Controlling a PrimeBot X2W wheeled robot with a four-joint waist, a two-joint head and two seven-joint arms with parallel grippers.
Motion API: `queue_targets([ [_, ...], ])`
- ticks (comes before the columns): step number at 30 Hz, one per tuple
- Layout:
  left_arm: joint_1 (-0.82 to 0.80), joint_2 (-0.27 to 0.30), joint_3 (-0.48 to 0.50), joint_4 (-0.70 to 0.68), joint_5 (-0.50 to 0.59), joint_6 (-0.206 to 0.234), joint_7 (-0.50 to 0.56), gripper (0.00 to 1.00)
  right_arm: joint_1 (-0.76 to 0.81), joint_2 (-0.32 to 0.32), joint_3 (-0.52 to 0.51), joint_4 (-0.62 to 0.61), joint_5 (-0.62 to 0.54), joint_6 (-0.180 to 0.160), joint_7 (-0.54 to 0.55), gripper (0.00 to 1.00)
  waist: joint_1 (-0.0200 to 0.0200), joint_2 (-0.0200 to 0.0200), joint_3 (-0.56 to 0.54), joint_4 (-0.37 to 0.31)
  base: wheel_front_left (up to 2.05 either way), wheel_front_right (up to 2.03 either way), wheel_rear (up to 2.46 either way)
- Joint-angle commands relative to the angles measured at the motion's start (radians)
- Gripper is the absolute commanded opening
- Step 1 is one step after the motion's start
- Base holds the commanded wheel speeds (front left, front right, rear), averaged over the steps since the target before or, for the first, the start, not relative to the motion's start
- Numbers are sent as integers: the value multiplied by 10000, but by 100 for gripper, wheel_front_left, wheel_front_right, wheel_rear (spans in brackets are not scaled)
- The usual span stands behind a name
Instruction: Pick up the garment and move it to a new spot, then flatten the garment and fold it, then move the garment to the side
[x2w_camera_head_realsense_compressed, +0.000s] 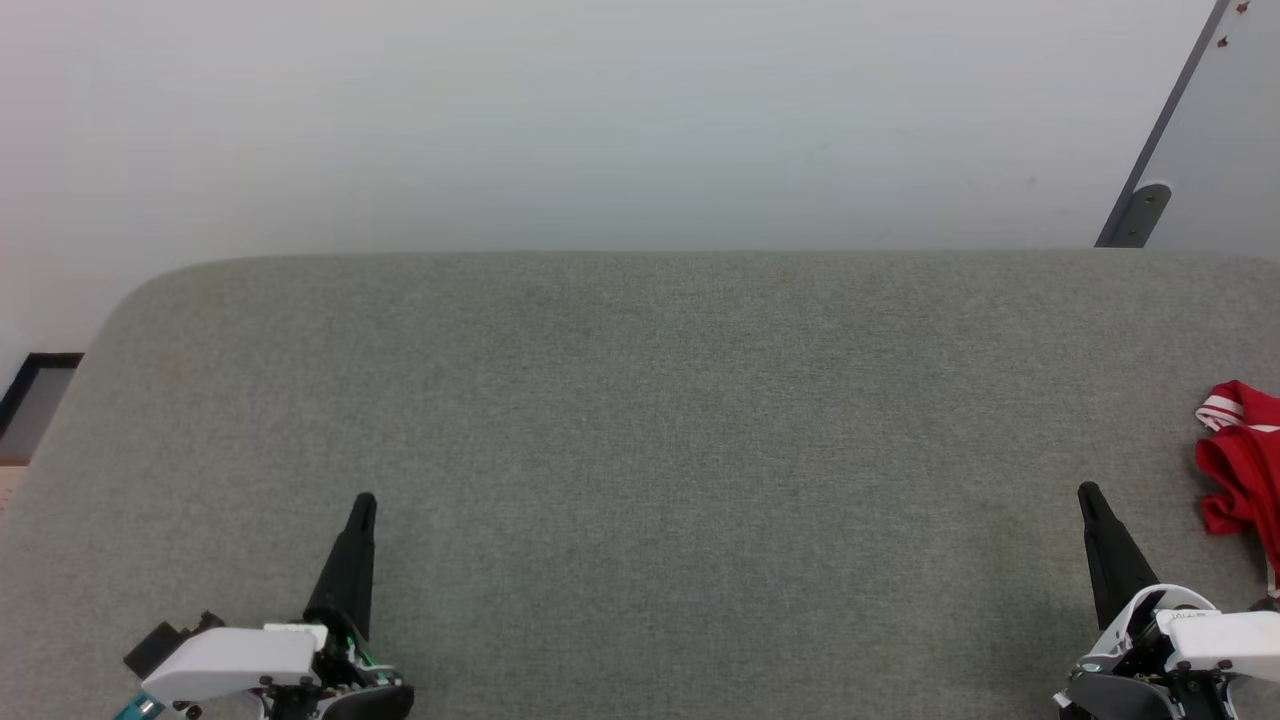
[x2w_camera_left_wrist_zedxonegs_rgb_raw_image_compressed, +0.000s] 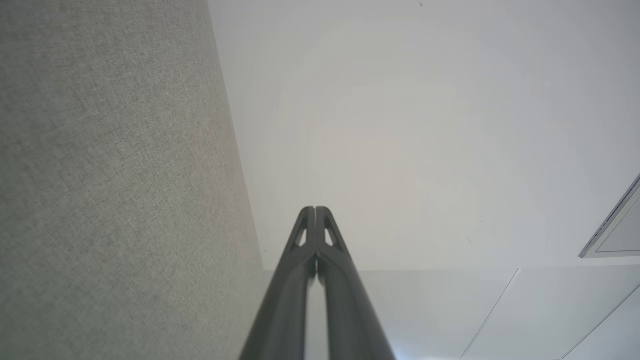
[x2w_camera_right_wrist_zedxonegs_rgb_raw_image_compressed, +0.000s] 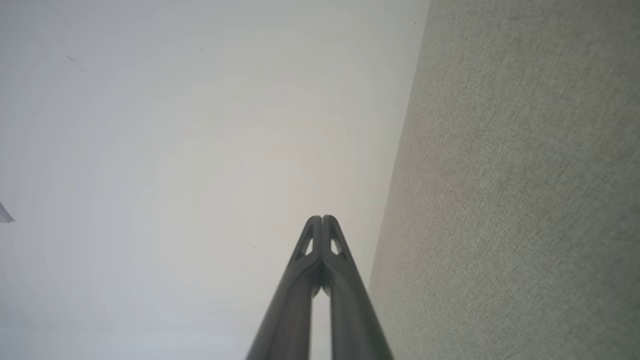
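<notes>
Grey woven cloth covers the broad surface (x2w_camera_head_realsense_compressed: 640, 420), and the red garment (x2w_camera_head_realsense_compressed: 1240, 470) lies at its far right side, straight on that cloth and not in any bin or basket. It carries a white striped band at its top and runs out past the picture's edge. The part in sight is bunched and rumpled, not lying flat, and I cannot tell how the rest is arranged. Such a heap at the side would suit clothing waiting to be lifted. It would also suit clothing set aside at the end, though the creases argue against a neat fold. The left gripper (x2w_camera_head_realsense_compressed: 364, 503) sits near the lower left corner and the right gripper (x2w_camera_head_realsense_compressed: 1088, 492) near the lower right, the latter close to the garment but apart from it. Each points up and away over the surface, which looks like a resting pose that keeps the middle free for work. In the left wrist view the left gripper (x2w_camera_left_wrist_zedxonegs_rgb_raw_image_compressed: 315, 210) has its two dark fingers pressed together with nothing between them. The right gripper (x2w_camera_right_wrist_zedxonegs_rgb_raw_image_compressed: 322, 218) in its own view is likewise fully closed and empty. Both wrist views aim along the cloth toward the pale wall (x2w_camera_head_realsense_compressed: 600, 120) behind.
</notes>
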Motion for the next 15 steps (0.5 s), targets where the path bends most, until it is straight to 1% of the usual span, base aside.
queue_targets([
  [1,-104,-23,35,13,45,-32,15,0,-29,39,11,1,22,-14,12,0,0,0,0,0,0,0,0],
  [15,-105,-26,39,13,52,-32,21,0,-29,39,12,1,23,-12,11,0,0,0,0,0,0,0,0],
])
